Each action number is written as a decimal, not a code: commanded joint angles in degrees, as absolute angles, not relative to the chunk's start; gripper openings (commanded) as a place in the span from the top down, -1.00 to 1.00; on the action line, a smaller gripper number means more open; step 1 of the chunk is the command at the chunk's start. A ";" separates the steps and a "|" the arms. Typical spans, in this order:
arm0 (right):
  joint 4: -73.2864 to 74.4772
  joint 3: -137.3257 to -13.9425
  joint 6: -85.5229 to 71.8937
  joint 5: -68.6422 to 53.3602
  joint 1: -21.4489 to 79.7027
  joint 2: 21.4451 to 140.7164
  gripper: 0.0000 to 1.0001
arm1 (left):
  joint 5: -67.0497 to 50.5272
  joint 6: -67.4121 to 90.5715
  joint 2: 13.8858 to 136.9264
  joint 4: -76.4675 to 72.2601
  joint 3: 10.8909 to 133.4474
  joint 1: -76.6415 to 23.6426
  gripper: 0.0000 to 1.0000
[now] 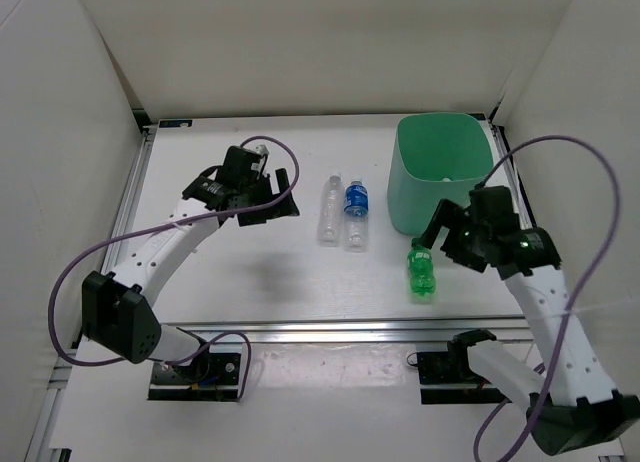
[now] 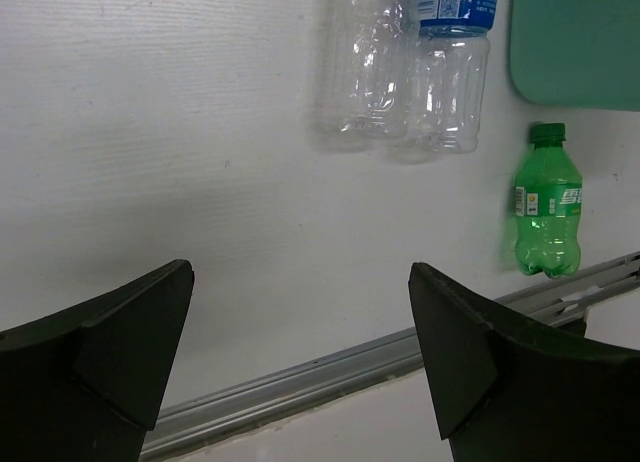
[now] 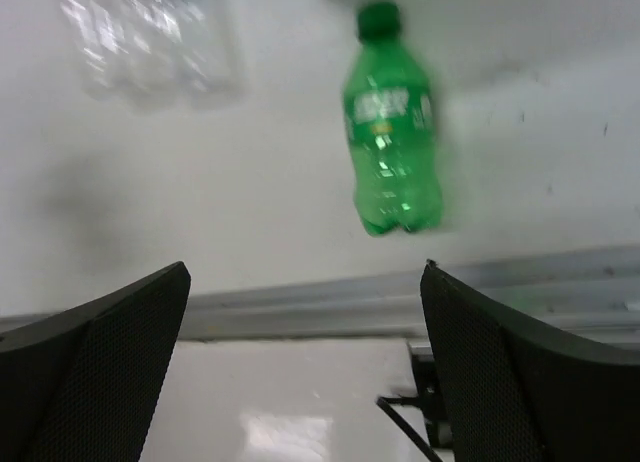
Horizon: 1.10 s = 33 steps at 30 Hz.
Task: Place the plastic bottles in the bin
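Observation:
The mint-green bin stands at the far right. A green bottle lies on the table just in front of it; it also shows in the left wrist view and the right wrist view. A plain clear bottle and a clear bottle with blue label and cap lie side by side at mid table. The bottle with the white-blue label is out of view. My left gripper is open and empty, left of the clear pair. My right gripper is open and empty, raised beside the green bottle's cap end.
White walls enclose the table on the left, back and right. A metal rail runs along the near edge. Purple cables loop off both arms.

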<state>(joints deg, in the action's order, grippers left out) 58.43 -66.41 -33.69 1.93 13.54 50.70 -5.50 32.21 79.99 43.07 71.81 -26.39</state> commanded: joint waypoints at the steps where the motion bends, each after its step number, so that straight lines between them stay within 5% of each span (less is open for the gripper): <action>1: 55.90 -59.16 -36.29 2.28 16.60 51.77 -1.00 | -8.79 33.66 81.03 41.92 71.98 -25.93 -1.00; 20: 43.15 -48.16 -37.71 10.72 18.28 72.33 -0.91 | -12.92 34.80 79.98 43.15 67.85 -24.79 -1.00; 26: 42.10 -46.33 -37.71 11.25 18.28 74.44 -0.50 | -12.92 34.28 78.93 43.68 66.63 -24.26 -1.00; 33: 47.97 -45.09 -40.24 9.14 18.81 67.42 0.23 | -12.92 34.28 78.93 43.68 66.09 -23.21 -1.00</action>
